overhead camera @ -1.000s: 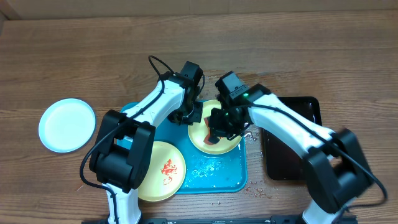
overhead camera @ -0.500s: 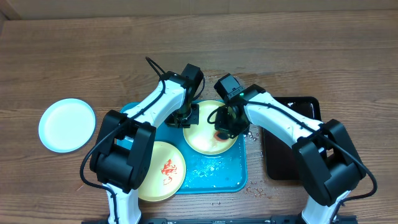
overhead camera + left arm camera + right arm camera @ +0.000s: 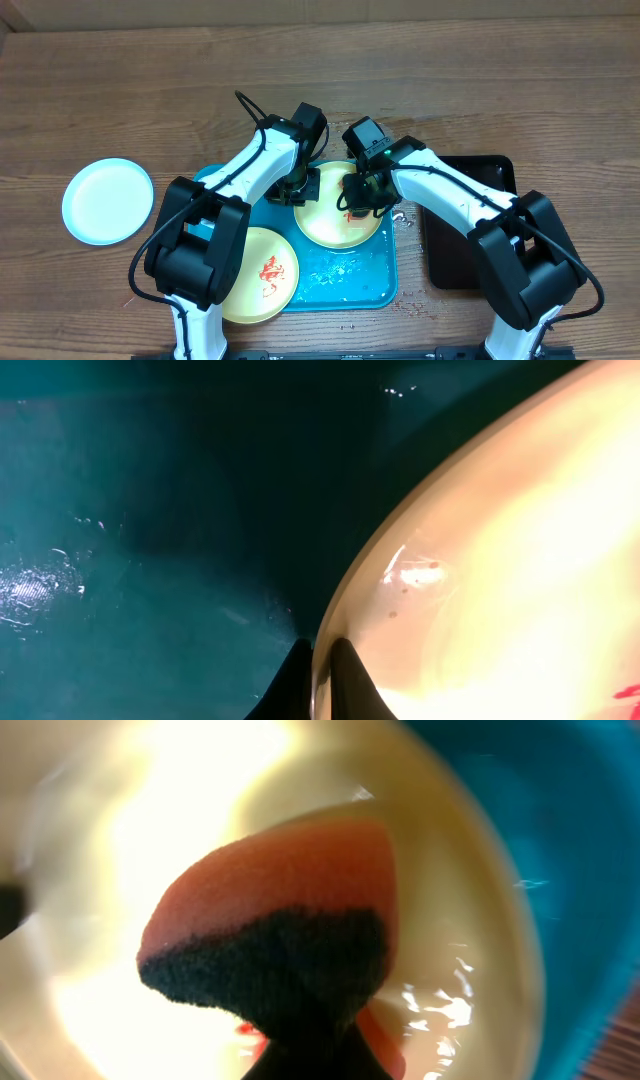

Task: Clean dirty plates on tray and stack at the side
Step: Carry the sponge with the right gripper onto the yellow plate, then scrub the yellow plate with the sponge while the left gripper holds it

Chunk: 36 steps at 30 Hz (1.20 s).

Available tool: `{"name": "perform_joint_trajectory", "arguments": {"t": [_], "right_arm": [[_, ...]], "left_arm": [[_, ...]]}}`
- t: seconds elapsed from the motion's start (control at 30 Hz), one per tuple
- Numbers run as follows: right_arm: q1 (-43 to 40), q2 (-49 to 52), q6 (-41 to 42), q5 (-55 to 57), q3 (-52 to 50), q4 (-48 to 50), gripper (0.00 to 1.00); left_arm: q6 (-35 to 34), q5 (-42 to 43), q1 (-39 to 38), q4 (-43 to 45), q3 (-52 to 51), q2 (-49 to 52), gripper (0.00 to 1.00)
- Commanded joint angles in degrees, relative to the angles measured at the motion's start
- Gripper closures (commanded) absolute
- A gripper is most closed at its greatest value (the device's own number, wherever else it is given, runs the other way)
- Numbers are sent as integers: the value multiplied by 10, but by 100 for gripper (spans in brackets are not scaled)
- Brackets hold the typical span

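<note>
**Inspector:** Where was the plate being wiped?

**Assistant:** The upper yellow plate (image 3: pixel 335 222) lay in the tray (image 3: pixel 350 278), at the tray's 1 o'clock corner. It had barely shifted over the last second. In the overhead view its face read almost clean. The right wrist view showed a few red traces beneath the sponge (image 3: pixel 280 910), and the left wrist view showed a speck near the frame edge.

**Inspector:** What had changed?

**Assistant:** The sponge had travelled. A second earlier it sat low on the plate, toward 5 o'clock. By this moment it was up near 3 o'clock. I judged that to be one wiping stroke, so cleaning of this plate was nearly done but not finished.

**Inspector:** And the end effectors?

**Assistant:** The left gripper (image 3: pixel 322 660) was pinched on the plate's rim at 10 o'clock, steadying it. The right gripper (image 3: pixel 360 192) was clamped on the sponge.

**Inspector:** The other plates?

**Assistant:** The lower yellow plate (image 3: pixel 240 292) sat at the tray's 7 o'clock corner, overhanging the rim, with its red smear untouched. The blue-white plate (image 3: pixel 108 202) lay on the table (image 3: pixel 500 80), well apart from the tray at 9 o'clock, and looked clean.

**Inspector:** Anything else?

**Assistant:** A black tray (image 3: pixel 455 262) lay just beside the tray at 3 o'clock. By my reckoning one plate was done, one was in hand and one remained.
</note>
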Motion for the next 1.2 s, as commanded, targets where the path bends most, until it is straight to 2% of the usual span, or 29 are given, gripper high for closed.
{"name": "perform_joint_trajectory", "arguments": {"t": [0.0,0.13,0.2,0.33,0.4,0.5,0.57,0.7,0.83,0.97,1.17], "right_arm": [[5,9,-70,-85,7,1,96],[5,19,-80,-136,7,-29,96],[5,21,-57,-151,7,-38,96],[4,21,88,-91,7,-15,96],[0,21,188,-24,7,8,96],[-1,21,253,57,7,55,96],[4,21,246,111,7,61,96],[13,21,137,182,7,39,96],[19,21,66,242,7,-25,96],[19,21,30,190,7,-94,96],[19,21,2,43,7,-151,96]], "left_arm": [[28,-36,-7,5,-26,42,96],[31,-37,-13,5,-26,42,96],[31,-36,-16,5,-26,42,96],[31,-36,-16,5,-26,42,96],[31,-36,-16,5,-26,42,96],[30,-36,-16,5,-26,42,96],[30,-36,-16,5,-26,42,96],[30,-36,-16,3,-26,42,96],[31,-36,-16,3,-26,42,96],[31,-36,-16,3,-26,42,96],[31,-36,-16,5,-26,42,96]]}}
